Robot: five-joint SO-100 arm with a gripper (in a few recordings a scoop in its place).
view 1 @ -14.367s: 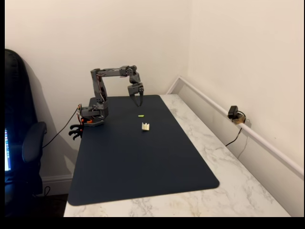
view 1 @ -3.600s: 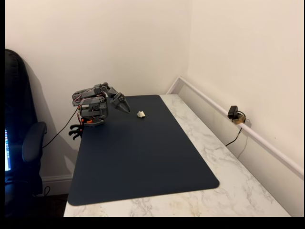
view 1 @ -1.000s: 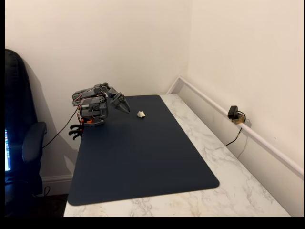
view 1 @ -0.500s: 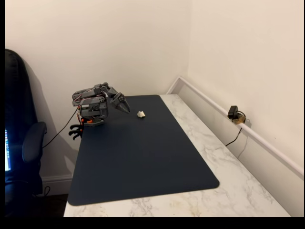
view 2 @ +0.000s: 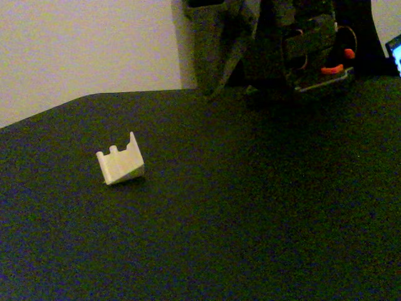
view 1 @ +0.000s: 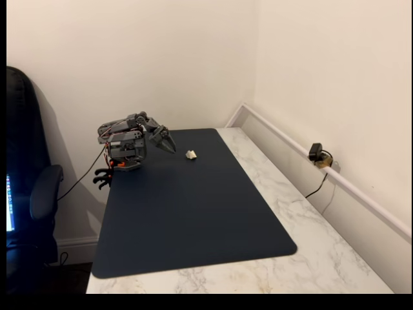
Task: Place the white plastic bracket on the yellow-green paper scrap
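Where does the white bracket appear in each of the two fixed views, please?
Fixed view: the bracket lies at the mat's far end, right of the folded arm.
Fixed view: the bracket sits left of centre, tilted, prongs up.
Shared landmark: the arm's base.

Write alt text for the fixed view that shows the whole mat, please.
A small white bracket lies near the far end of a dark mat on a marble table. The folded grey arm sits at the mat's far left corner, its pincer just left of the bracket, not touching.
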